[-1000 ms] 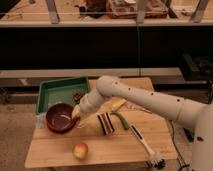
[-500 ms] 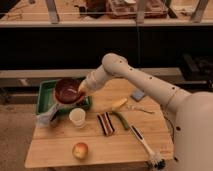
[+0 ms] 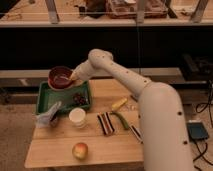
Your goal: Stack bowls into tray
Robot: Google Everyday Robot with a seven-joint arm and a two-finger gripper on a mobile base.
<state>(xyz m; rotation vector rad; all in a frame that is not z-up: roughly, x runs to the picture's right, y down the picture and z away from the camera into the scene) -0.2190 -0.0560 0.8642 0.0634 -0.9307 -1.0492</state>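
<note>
Gripper: the gripper (image 3: 71, 78) is up over the far end of the green tray, at the end of the long white arm (image 3: 115, 75).
Jaws: they look like they pinch the right rim of the dark bowl, but it is too small to be sure.
Dark bowl: the maroon bowl (image 3: 60, 77) sits right at the jaws, on their left side, held up above the tray and tipped a bit.
Tray: the green tray (image 3: 46, 99) lies just below the jaws, on the left part of the wooden table (image 3: 60, 145).
In the tray: a small dark clump (image 3: 79, 98) lies just below the jaws, and a grey crumpled thing (image 3: 49, 117) hangs over the near left corner.
Orange-red bowl: I cannot see it.
White cup: the white cup (image 3: 77, 117) stands on the table below the jaws, just beside the near rim of the tray.
Apple: the apple (image 3: 80, 150) is far below the jaws, near the front edge.
Banana: the yellow banana (image 3: 119, 104) lies down and to the right of the jaws.
Striped thing: a dark striped thing (image 3: 105, 123) lies next to the cup, with a green one (image 3: 121, 120) beside it.
</note>
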